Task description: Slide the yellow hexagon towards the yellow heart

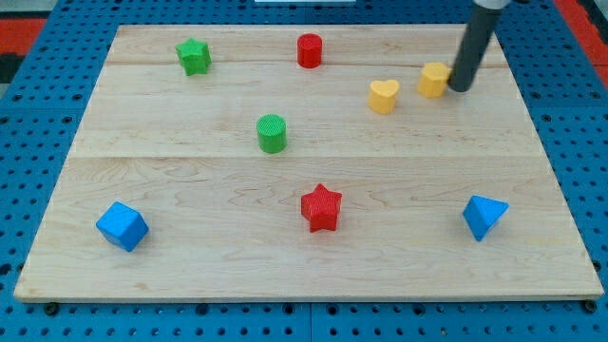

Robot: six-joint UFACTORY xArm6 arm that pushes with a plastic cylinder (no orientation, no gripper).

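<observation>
The yellow hexagon [434, 79] sits on the wooden board at the view's upper right. The yellow heart [383, 96] lies just to its left and a little lower, with a small gap between them. My tip [460, 87] stands right against the hexagon's right side; the dark rod rises from it toward the view's top.
A red cylinder [309, 49] and a green star [193, 56] lie near the top edge. A green cylinder [272, 132] is at mid board, a red star [321, 207] below it. A blue cube [123, 226] is at lower left, a blue pyramid-like block [483, 217] at lower right.
</observation>
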